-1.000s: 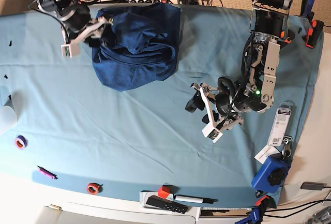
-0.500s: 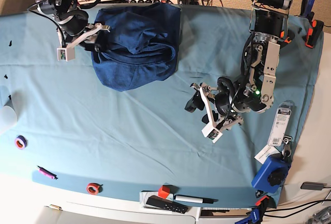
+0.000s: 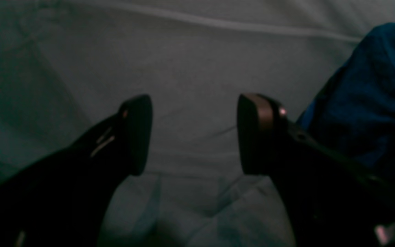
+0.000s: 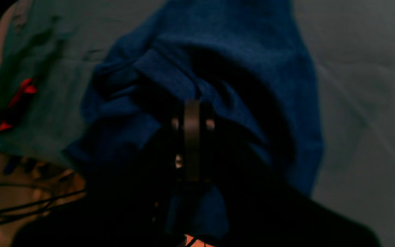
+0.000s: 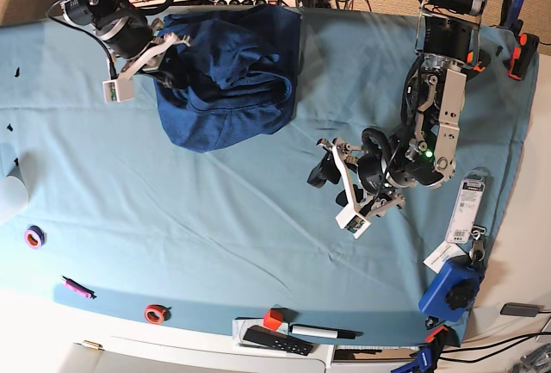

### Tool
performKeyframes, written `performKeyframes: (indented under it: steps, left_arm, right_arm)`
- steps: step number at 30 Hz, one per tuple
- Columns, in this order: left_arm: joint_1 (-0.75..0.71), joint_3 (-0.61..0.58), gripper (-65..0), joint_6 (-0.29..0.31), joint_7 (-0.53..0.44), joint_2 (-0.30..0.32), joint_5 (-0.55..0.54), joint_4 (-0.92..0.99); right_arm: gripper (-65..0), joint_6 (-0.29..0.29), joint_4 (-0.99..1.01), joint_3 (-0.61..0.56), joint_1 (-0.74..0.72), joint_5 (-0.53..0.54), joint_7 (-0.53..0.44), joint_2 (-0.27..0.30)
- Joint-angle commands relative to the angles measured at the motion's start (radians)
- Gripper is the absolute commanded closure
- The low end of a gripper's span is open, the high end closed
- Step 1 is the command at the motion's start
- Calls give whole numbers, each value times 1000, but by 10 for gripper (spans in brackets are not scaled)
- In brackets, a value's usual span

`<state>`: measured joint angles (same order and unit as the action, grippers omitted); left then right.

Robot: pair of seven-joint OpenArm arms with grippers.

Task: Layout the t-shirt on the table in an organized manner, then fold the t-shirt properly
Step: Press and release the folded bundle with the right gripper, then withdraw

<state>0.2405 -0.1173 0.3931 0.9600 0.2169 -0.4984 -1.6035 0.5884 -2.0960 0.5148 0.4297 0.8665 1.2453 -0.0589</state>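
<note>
The dark navy t-shirt [image 5: 228,76] lies crumpled in a heap at the back of the table [image 5: 172,201], left of centre. My right gripper [image 5: 165,56] sits at the heap's left edge. In the right wrist view the right gripper [image 4: 192,108] has its pads pressed together with folds of the t-shirt [image 4: 252,51] pinched at the tips. My left gripper [image 5: 336,183] hovers over bare teal cloth to the right of the shirt. In the left wrist view the left gripper [image 3: 195,133] is open and holds nothing, with the t-shirt [image 3: 372,103] at the right edge.
Along the front edge lie a purple tape roll [image 5: 34,237], a pink marker [image 5: 76,287], a red tape roll [image 5: 155,313], a red block [image 5: 274,319], a black remote [image 5: 275,340] and a pen [image 5: 323,332]. A blue device [image 5: 452,291] and tags [image 5: 469,209] sit at the right.
My right gripper has gone from open to shut on the shirt's left edge and shifted slightly to the right. The fabric there has bunched up. The left arm has not moved.
</note>
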Motion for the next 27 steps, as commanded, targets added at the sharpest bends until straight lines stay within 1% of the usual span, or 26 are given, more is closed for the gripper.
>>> performKeyframes:
  steps: [1, 7, 10, 13, 15, 19, 22, 25, 26, 27]
  left_arm:
    - [23, 3, -362, 0, -26, 2, -11, -16]
    - [23, 3, -362, 0, -30, 2, -11, -16]
    - [23, 3, -362, 0, -40, 2, -11, -16]
    - [23, 3, -362, 0, -40, 2, -11, -16]
    - [23, 3, -362, 0, -40, 2, -11, -16]
    - [23, 3, -362, 0, -40, 2, -11, -16]
    - [23, 3, -362, 0, -40, 2, -11, -16]
    - [23, 3, -362, 0, -40, 2, -11, -16]
    - [23, 3, -362, 0, -40, 2, -11, -16]
    - [23, 3, -362, 0, -40, 2, -11, -16]
  right_arm:
    - [0, 17, -17, 2, 0, 45, -10, -5]
    - [0, 75, -17, -11, 0, 171, 26, -50]
    - [0, 91, -17, -67, 0, 188, 31, -52]
    - [0, 93, -17, -158, 0, 187, 30, -52]
    - [0, 93, -17, -225, 0, 173, 30, -52]
    - [0, 92, -17, -336, 0, 97, 29, -52]
    - [0, 92, -17, -380, 0, 57, 30, -52]
    - [0, 90, -17, -391, 0, 25, 42, -52]
    - [-27, 90, -17, -389, 0, 21, 50, -51]
    - [-103, 88, -17, -389, 0, 16, 55, -51]
